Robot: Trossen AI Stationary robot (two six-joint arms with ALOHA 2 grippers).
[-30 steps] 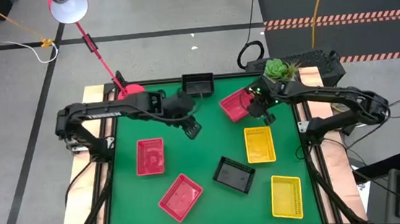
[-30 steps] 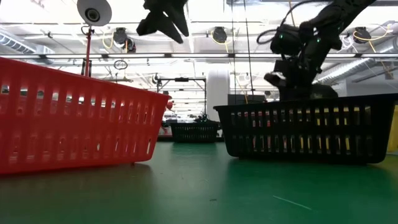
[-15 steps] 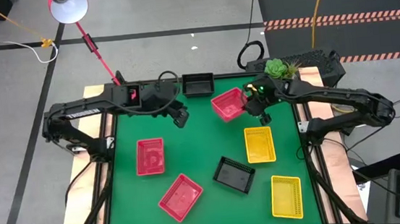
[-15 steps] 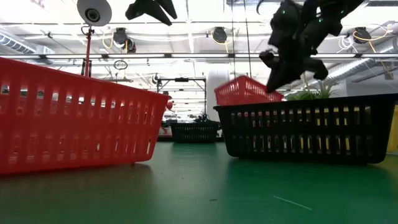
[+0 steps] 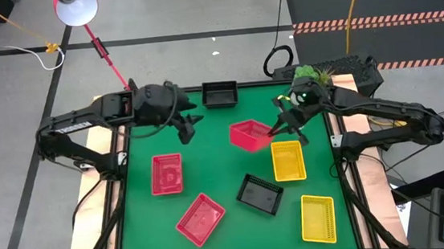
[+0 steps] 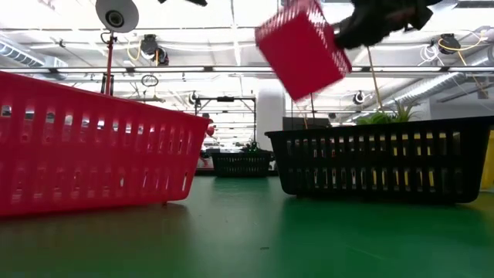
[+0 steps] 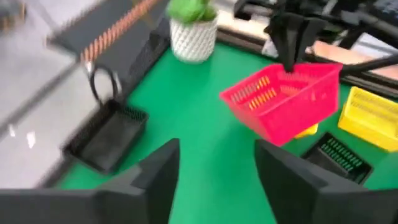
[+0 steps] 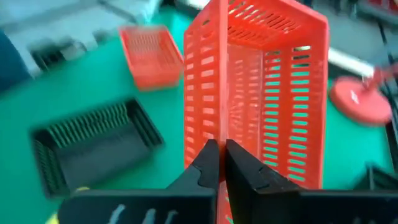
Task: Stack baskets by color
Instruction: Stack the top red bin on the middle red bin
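Observation:
My right gripper (image 5: 275,130) is shut on a red basket (image 5: 249,135) and holds it in the air over the table's far middle. My left gripper (image 5: 188,126) hovers open and empty to the left of it. Its fingers (image 7: 158,174) frame the lifted basket (image 7: 283,102) from a distance. Flat on the green mat lie two more red baskets (image 5: 167,174) (image 5: 200,218), two black baskets (image 5: 220,94) (image 5: 260,194) and two yellow baskets (image 5: 288,160) (image 5: 317,218). My right gripper pinches the rim of one wall (image 8: 219,134) of the red basket, one finger inside and one outside. The fingers come slanting down from the table's right side. The basket (image 6: 302,48) hangs lifted clear of the mat and tilted.
A white plant pot (image 7: 194,34) stands at the far right corner, and a pink-red lamp base (image 8: 360,99) at the far left. Bare mat lies between the left red basket and the black basket in the middle.
My right gripper has risen and turned, and has lifted the red basket off the mat at the far right. The basket has swung toward the table's middle and now hangs tilted. My left gripper has drawn back up and toward the far left.

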